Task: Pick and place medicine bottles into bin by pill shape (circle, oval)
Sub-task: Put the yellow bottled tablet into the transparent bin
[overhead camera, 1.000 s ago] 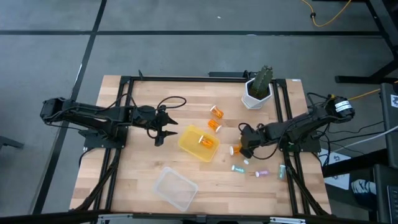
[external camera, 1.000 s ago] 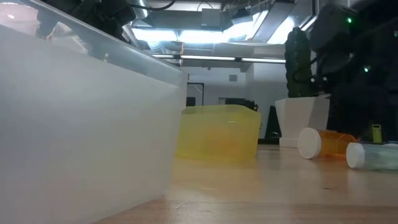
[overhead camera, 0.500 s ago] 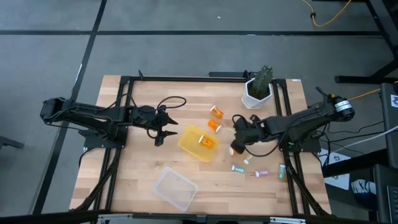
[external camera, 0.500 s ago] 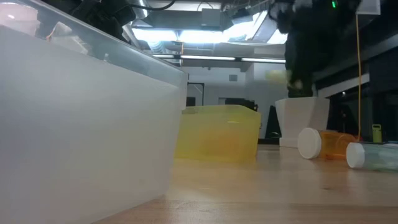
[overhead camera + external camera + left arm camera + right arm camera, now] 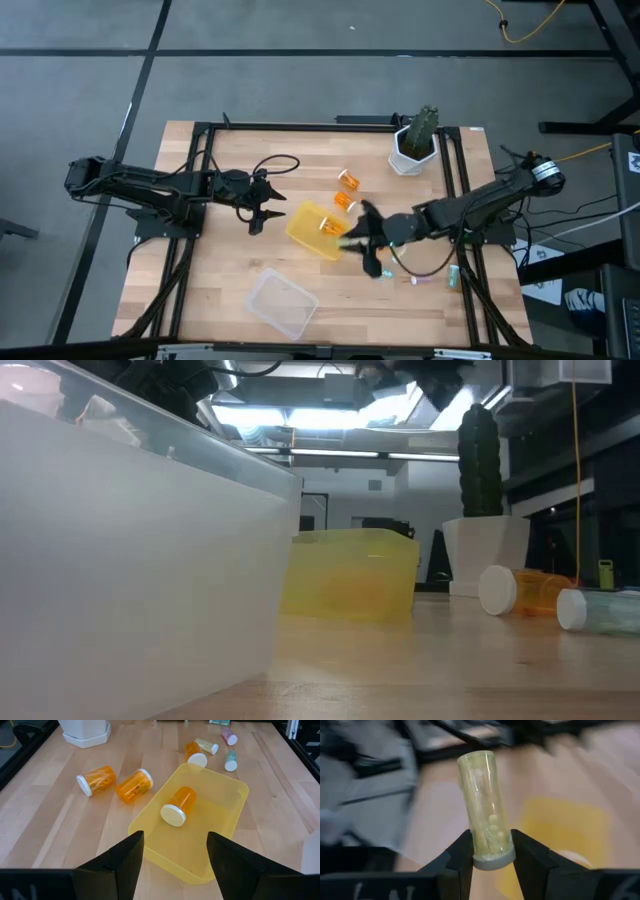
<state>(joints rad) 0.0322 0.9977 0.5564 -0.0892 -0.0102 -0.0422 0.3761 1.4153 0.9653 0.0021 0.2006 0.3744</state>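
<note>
Presently, a pale green vial (image 5: 485,805) is held clamped between the fingers of the right gripper (image 5: 487,852), its long axis projecting straight ahead. The yellow bin (image 5: 318,231) is found just beside that gripper.

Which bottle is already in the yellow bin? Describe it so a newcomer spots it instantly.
Find the yellow bin mid-table, ahead of the left end effector. Lying on its side inside is one stubby orange bottle, white cap toward the camera. Three similar orange bottles lie outside on bare wood; this is the only one within the walls.
</note>
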